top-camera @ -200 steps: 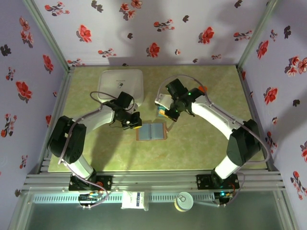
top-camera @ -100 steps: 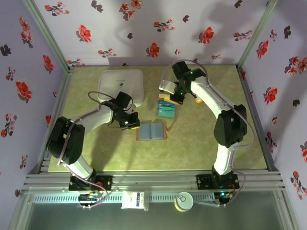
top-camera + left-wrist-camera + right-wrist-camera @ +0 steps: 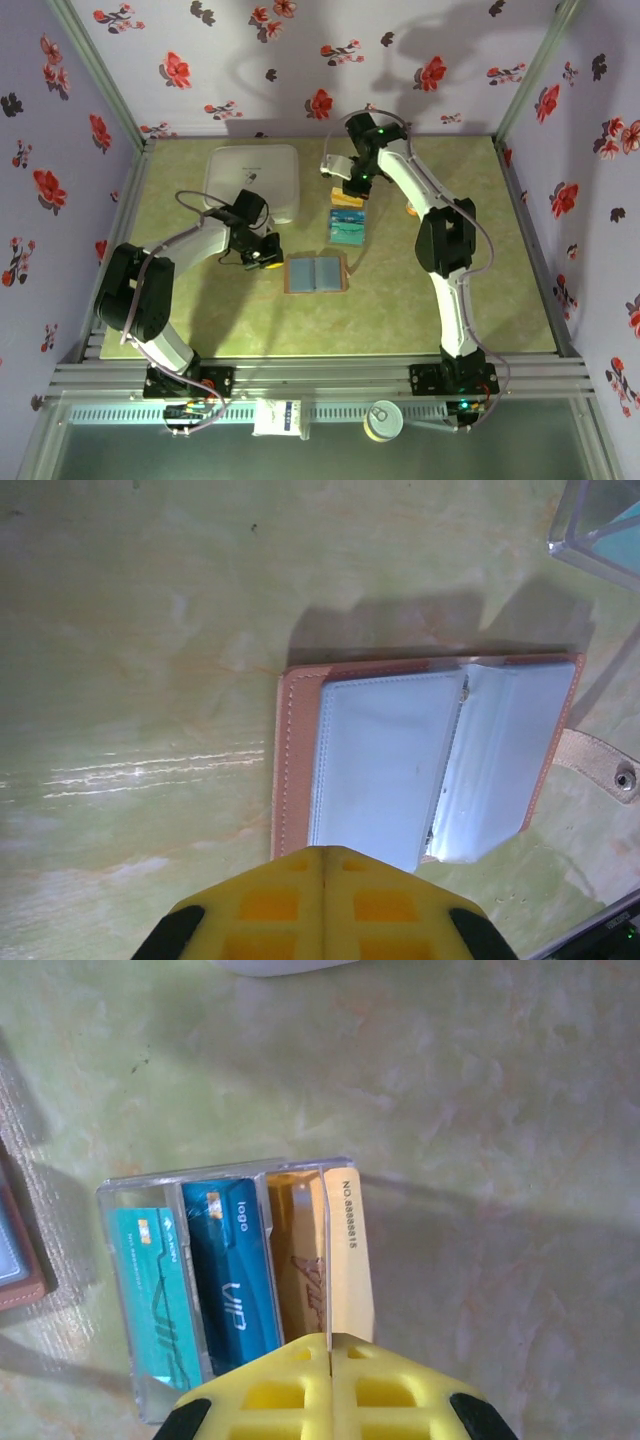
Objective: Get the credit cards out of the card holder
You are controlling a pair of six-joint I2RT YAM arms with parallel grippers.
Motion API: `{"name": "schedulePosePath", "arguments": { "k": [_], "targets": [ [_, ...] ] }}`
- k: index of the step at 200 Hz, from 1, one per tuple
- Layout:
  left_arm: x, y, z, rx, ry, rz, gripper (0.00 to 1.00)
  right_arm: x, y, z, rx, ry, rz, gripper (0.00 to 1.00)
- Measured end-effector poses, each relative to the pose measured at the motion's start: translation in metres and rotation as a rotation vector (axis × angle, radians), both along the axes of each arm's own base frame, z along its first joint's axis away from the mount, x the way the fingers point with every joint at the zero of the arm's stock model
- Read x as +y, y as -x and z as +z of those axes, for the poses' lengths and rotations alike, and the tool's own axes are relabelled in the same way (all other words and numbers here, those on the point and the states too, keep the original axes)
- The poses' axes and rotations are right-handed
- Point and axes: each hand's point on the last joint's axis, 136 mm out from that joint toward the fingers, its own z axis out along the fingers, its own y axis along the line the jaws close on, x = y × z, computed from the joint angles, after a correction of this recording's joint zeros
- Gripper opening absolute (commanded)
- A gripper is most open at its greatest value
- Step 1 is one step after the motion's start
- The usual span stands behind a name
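The card holder (image 3: 316, 274) lies open and flat on the green table, its grey-blue pockets (image 3: 400, 770) facing up. My left gripper (image 3: 267, 258) is shut and holds nothing, its yellow tips (image 3: 322, 852) at the holder's left edge. A clear plastic box (image 3: 347, 230) holds a teal card (image 3: 155, 1290) and a blue card (image 3: 232, 1280) in separate slots. My right gripper (image 3: 346, 197) hangs at the box's far end. It is shut (image 3: 329, 1338) on the right end of a yellow-orange card (image 3: 350, 1260), which sits at the box's third slot.
A white square box (image 3: 252, 180) stands at the back left, close behind the left arm. The holder's strap with a snap (image 3: 600, 765) sticks out to the right. A small orange bit (image 3: 411, 210) lies right of the clear box. Flowered walls enclose the table.
The right arm swung from over the clear box to its far end, staying shut. The left gripper drew back a little to the left of the holder.
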Motion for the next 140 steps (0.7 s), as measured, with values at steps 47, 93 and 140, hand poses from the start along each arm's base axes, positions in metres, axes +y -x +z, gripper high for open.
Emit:
{"name": "schedulePosePath", "arguments": {
  "k": [47, 93, 140],
  "targets": [
    [0.008, -0.005, 0.000, -0.008, -0.003, 0.008, 0.01, 0.000, -0.004, -0.011, 0.018, 0.018, 0.011, 0.05],
    [0.012, -0.007, -0.004, -0.002, -0.010, 0.006, 0.01, -0.004, -0.005, -0.014, 0.016, 0.047, 0.013, 0.16],
    [0.023, -0.009, -0.007, -0.012, -0.053, 0.016, 0.12, -0.010, -0.010, -0.014, 0.007, 0.055, -0.025, 0.19]
  ]
}}
